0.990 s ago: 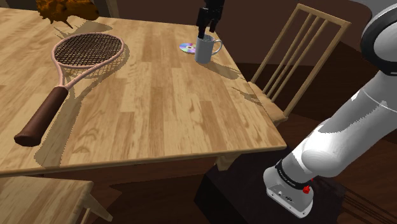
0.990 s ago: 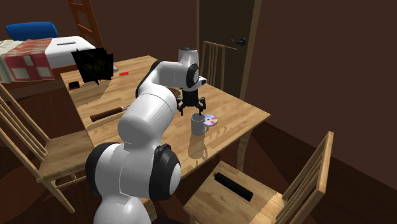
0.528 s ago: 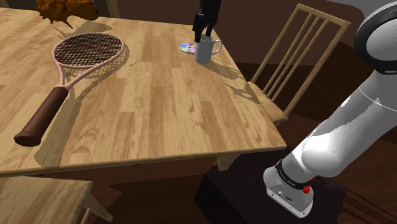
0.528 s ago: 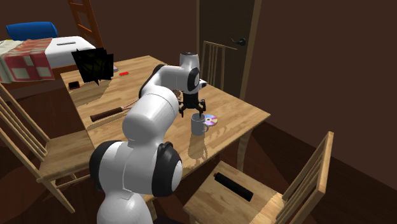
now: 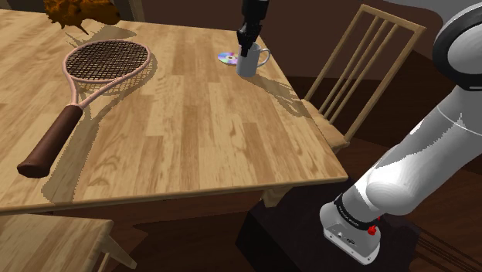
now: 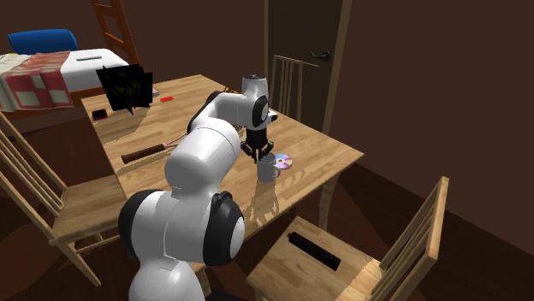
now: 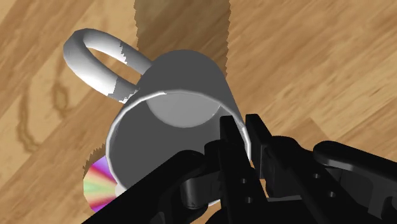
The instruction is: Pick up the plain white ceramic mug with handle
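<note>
Mug point(image 5: 248, 63) stands upright by the tabletop's point(image 5: 193, 131) far edge, just beside a shiny disc point(image 5: 226, 57). Your tool point(image 7: 240, 127) is clenched on its rim, opposite the handle point(image 7: 95, 54).

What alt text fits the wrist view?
The black end effector clasps the rim of a grey-white mug, straddling its wall. The mug stands on a wooden table, handle opposite the grip, with a rainbow-sheened disc beside it.
</note>
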Robot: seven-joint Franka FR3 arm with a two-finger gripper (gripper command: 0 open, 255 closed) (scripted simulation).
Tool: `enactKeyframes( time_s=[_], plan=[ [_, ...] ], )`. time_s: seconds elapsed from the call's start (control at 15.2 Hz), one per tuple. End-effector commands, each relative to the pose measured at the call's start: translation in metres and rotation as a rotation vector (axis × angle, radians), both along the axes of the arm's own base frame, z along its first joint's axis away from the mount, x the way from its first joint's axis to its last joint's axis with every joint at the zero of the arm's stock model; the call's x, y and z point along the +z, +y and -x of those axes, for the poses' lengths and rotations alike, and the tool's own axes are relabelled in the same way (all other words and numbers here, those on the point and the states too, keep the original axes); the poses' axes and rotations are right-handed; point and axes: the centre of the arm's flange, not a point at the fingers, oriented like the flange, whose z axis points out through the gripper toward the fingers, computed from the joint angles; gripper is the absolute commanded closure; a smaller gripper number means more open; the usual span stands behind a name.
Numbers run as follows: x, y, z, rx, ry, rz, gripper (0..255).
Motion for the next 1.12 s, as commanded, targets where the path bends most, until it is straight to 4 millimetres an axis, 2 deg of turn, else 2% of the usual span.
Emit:
enactKeyframes(
  time_s=[0.0,0.26,1.06],
  plan=[
    [0.0,0.0,0.0,0.0,0.0,0.0,255],
    [0.0,0.001,-0.001,0.0,0.0,0.0,255],
    [0.063,0.001,-0.001,0.0,0.0,0.0,255]
  ],
)
